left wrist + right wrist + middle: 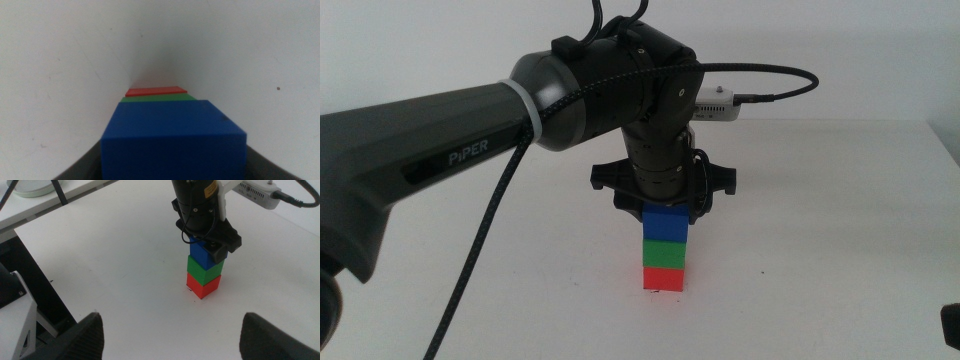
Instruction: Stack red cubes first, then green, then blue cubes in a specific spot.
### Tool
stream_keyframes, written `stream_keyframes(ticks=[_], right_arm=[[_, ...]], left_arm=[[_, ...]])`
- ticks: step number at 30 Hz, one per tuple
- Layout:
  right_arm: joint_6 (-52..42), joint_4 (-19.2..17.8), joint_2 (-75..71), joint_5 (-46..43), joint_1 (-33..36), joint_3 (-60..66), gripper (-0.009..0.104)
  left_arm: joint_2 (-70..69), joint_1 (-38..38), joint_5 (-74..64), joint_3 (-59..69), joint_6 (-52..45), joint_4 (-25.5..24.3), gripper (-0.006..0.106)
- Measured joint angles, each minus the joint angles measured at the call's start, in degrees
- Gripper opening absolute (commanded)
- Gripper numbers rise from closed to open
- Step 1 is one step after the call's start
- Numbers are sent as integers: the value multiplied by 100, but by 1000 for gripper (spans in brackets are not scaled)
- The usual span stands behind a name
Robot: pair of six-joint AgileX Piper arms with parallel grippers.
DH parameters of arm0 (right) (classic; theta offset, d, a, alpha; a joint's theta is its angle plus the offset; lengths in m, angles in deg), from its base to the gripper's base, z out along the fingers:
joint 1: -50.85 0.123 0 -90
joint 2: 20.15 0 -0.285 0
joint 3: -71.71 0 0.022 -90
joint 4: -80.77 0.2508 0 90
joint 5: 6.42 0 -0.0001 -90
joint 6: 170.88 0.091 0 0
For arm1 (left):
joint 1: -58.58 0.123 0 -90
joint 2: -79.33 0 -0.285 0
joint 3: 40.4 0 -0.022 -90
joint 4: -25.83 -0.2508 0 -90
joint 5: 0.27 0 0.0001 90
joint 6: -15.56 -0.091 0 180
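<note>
The blue cube point(666, 217) sits on top of a three-high stack near the middle of the white table point(840, 230), with the green cube point(665, 247) under it and the red cube point(664, 277) at the bottom touching the table. The left end effector point(666, 205) comes straight down over the stack and its dark jaws flank the blue cube on both sides; they look closed against it, though the actual contact is hard to make out, since the wrist body covers the cube's upper part in the middle view and the left wrist view shows only the jaw roots at the lower corners. From that wrist view the blue cube fills the foreground and only thin strips of green and red show past it. There is one cube of each colour, three in all. The right end effector point(172, 330) hangs well apart from the stack, jaws wide open and holding nothing
</note>
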Motion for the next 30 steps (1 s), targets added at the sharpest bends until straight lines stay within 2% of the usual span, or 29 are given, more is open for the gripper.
stream_keyframes(ticks=[1, 3, 5, 7, 14, 20, 23, 30], right_arm=[[0, 0, 0, 0, 0, 0, 84], [0, 0, 0, 0, 0, 0, 84], [0, 0, 0, 0, 0, 0, 84], [0, 0, 0, 0, 0, 0, 84], [0, 0, 0, 0, 0, 0, 84], [0, 0, 0, 0, 0, 0, 84], [0, 0, 0, 0, 0, 0, 84], [0, 0, 0, 0, 0, 0, 84]], left_arm=[[0, 0, -11, 0, 0, -8, 56], [0, 0, -23, 0, 0, -35, 71], [22, 0, -39, 0, 0, -88, 85], [36, 0, -48, 0, -11, -142, 94], [-57, 0, -141, 0, -74, -175, 94], [-860, 0, -373, 0, -129, -314, 94], [-1522, 0, -540, 0, -129, -601, 94], [-3514, 0, -597, -5, -394, -1625, 94]])
